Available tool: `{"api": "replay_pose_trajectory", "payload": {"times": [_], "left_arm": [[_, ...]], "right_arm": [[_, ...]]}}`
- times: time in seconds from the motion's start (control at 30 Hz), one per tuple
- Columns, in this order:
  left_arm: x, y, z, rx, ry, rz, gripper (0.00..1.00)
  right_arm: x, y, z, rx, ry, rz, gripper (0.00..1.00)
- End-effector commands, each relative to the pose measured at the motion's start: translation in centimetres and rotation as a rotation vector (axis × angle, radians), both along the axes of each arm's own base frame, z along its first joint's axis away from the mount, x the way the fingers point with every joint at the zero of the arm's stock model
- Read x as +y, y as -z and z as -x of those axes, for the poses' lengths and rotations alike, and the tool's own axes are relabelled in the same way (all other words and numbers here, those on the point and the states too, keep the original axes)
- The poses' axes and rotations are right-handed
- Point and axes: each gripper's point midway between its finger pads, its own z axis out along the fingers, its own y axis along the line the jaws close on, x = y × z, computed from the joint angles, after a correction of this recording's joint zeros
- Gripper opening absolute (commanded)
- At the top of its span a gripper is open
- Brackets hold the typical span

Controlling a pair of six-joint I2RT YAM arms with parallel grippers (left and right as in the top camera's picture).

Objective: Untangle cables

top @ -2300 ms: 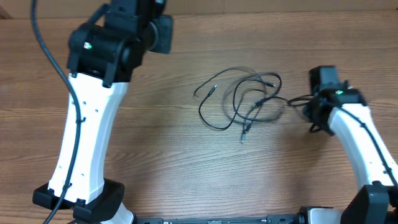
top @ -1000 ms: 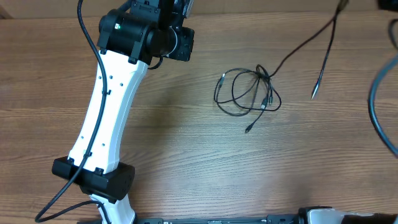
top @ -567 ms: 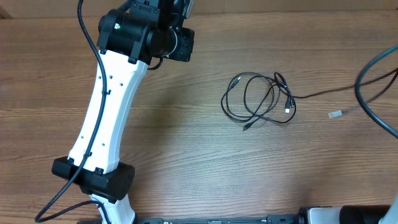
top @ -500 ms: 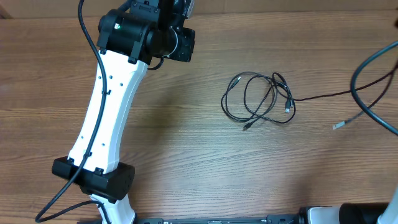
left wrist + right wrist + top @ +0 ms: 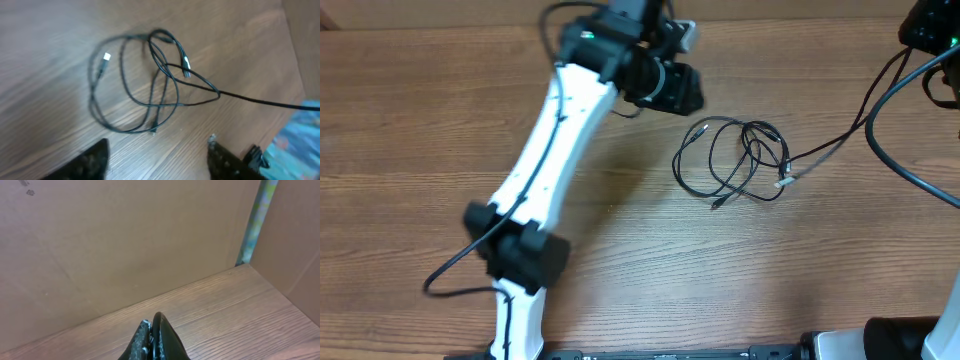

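A white left arm (image 5: 555, 150) reaches across a wooden surface (image 5: 620, 260) toward its far edge. In the left wrist view the left pincer (image 5: 159, 162) hangs above the wood with its two dark fingers (image 5: 92, 160) spread wide apart and nothing between them. The cables (image 5: 161, 67), thin black cords looped over each other in a loose tangle, lie flat on the surface just ahead of that pincer, beyond its fingertips and not touching them. A silver-tipped plug (image 5: 106, 56) sits at the near-left side of the tangle from this pincer, and another plug (image 5: 186, 66) lies among the crossings. From the right side of the tangle one strand (image 5: 830, 147) runs away from the left pincer and climbs toward the right arm (image 5: 932, 25) at the far right corner. The right pincer (image 5: 154, 330) is raised, well apart from the tangle, its fingertips clamped together on that strand, facing a brown cardboard wall (image 5: 125, 240)
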Motion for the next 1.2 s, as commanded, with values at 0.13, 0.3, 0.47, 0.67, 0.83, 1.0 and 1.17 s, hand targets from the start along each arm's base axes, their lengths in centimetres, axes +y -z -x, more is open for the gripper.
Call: {"api": "replay_pose_trajectory", "payload": {"times": [0.13, 0.3, 0.47, 0.67, 0.83, 1.0, 1.17], "left_arm": [[-6.3, 4.5, 1.3, 0.152, 0.058, 0.084, 0.77], [-9.4, 7.0, 0.9, 0.248, -0.02, 0.131, 0.86], [-11.6, 8.8, 0.8, 0.286, -0.053, 0.149, 0.86], [-13.3, 11.9, 1.9, 0.338, -0.052, 0.118, 0.87], [-14.2, 13.9, 3.0, 0.389, -0.058, 0.091, 0.87], [-14.4, 14.5, 4.1, 0.39, -0.057, 0.045, 0.79], [-11.8, 17.2, 4.7, 0.319, -0.141, -0.184, 0.79]], "right_arm": [[0.2, -0.4, 0.4, -0.011, -0.013, -0.01, 0.04], [0.2, -0.1, 0.5, 0.0, -0.013, -0.01, 0.04], [0.2, -0.1, 0.6, 0.004, -0.013, -0.01, 0.04], [0.2, 0.0, 0.6, 0.005, -0.014, -0.01, 0.04], [0.2, 0.0, 0.6, 0.005, -0.013, -0.01, 0.04], [0.2, 0.0, 0.6, 0.005, -0.013, -0.01, 0.04], [0.2, 0.0, 0.6, 0.005, -0.014, -0.01, 0.04]]}}
